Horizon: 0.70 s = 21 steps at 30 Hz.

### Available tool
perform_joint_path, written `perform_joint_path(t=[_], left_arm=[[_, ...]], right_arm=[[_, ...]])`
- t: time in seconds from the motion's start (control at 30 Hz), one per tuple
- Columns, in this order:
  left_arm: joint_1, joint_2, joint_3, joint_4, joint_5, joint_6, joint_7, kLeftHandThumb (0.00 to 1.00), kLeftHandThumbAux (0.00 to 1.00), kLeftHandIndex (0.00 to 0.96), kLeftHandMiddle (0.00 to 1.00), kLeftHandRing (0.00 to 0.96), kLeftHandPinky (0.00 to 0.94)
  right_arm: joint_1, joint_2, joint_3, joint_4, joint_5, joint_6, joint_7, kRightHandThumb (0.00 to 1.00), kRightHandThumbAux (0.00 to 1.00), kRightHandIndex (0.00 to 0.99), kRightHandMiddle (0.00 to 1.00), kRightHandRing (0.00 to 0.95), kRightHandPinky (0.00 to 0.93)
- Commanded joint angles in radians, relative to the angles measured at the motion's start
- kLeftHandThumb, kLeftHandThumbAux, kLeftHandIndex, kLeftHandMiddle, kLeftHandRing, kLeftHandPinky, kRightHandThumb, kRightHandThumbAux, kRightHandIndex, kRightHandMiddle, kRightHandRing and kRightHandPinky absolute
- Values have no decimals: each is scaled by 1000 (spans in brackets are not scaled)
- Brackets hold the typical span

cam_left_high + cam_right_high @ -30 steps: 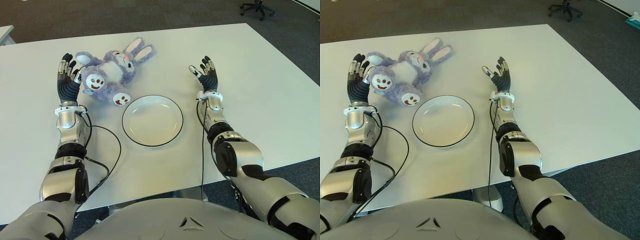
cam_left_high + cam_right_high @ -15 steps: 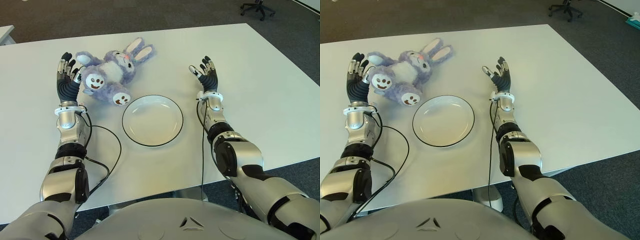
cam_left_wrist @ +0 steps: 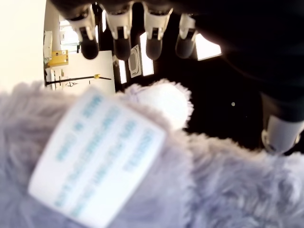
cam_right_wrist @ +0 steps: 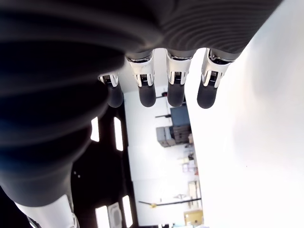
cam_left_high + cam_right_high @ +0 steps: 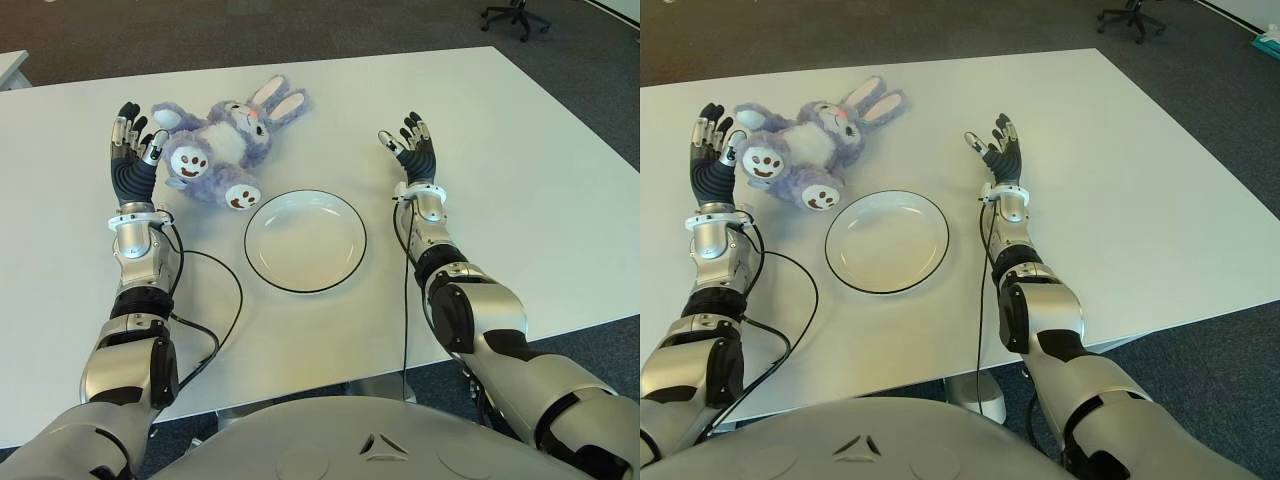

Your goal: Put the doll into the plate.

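Change: since a second earlier the left hand (image 5: 131, 160) had edged slightly outward from the doll's foot; the doll, the plate and the right hand had kept their places.
Doll (image 5: 222, 143): one purple plush rabbit, lying on the white table (image 5: 520, 190) just beyond the plate's far-left rim – near it, not in it. Two long ears pointed away from the robot; two white foot pads with brown markings faced up.
Plate (image 5: 305, 240): one round white plate with a dark rim, sitting between the two forearms with nothing in it.
Left hand: held nearly level, pointing forward, just left of the doll, fingers spread and holding nothing. Its wrist view was filled with grey-purple fur and one sewn-on label (image 3: 97, 156), with four fingertips (image 3: 121, 45) straight above – whether the palm touched the fur could not be told.
Right hand (image 5: 412, 152): held nearly level, pointing forward, right of the plate, fingers spread, palm bare; its wrist view showed four straight fingertips (image 4: 175, 92) around nothing.
Count: one doll, one plate, two hands.
Chair (image 5: 515, 14): one office chair on the carpet beyond the table's far right corner.
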Motion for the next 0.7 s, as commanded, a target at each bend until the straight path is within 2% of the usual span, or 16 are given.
perform_joint_path(t=[0.03,0.27,0.7], left_arm=[[300,-98,-49,136,86,-28,43,105,478,0,17,12,22],[312,-94,-57,134,104,-57,65,121,488,0,19,21,51],[332,-86,-67,150,128,-123,107,136,470,0,28,26,39]], right_arm=[[114,7,-2,59,-10,35,4,141,763,64,56,53,92],[112,8,-3,59,-10,34,2,133,762,63,52,51,91],[113,7,4,58,-16,35,2,125,762,60,53,50,89]])
